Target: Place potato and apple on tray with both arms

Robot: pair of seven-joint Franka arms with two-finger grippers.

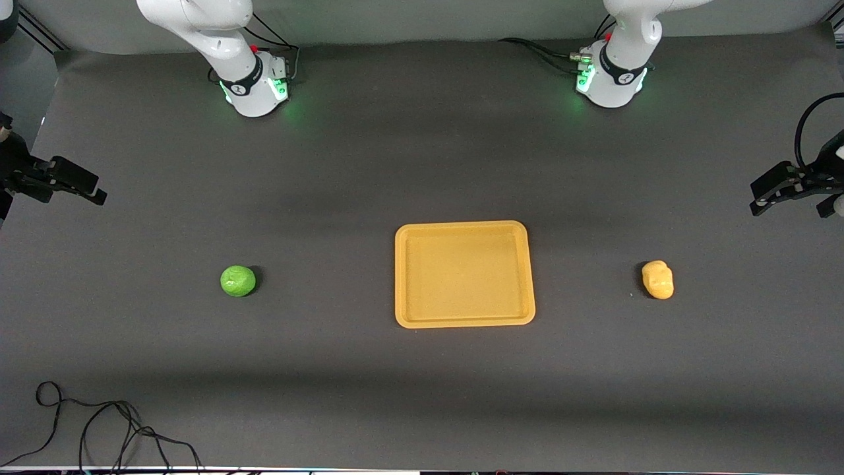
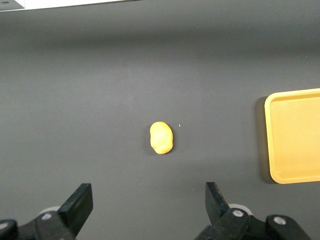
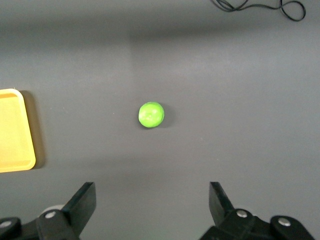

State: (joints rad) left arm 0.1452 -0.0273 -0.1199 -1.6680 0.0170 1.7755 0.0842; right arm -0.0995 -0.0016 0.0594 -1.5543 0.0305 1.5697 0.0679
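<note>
The orange-yellow tray (image 1: 464, 274) lies empty in the middle of the table. The green apple (image 1: 237, 281) sits on the table toward the right arm's end, apart from the tray. The yellow-orange potato (image 1: 658, 279) sits toward the left arm's end, apart from the tray. My right gripper (image 1: 95, 192) hangs open and empty over the table's edge at the right arm's end. My left gripper (image 1: 758, 198) hangs open and empty over the left arm's end. The left wrist view shows its gripper (image 2: 148, 200), the potato (image 2: 161, 137) and the tray (image 2: 295, 135). The right wrist view shows its gripper (image 3: 151, 197), the apple (image 3: 151, 114) and the tray (image 3: 12, 130).
A loose black cable (image 1: 99, 422) lies on the table near the front camera at the right arm's end; it also shows in the right wrist view (image 3: 260, 6). The two arm bases (image 1: 254, 86) (image 1: 610, 79) stand along the table's edge farthest from the camera.
</note>
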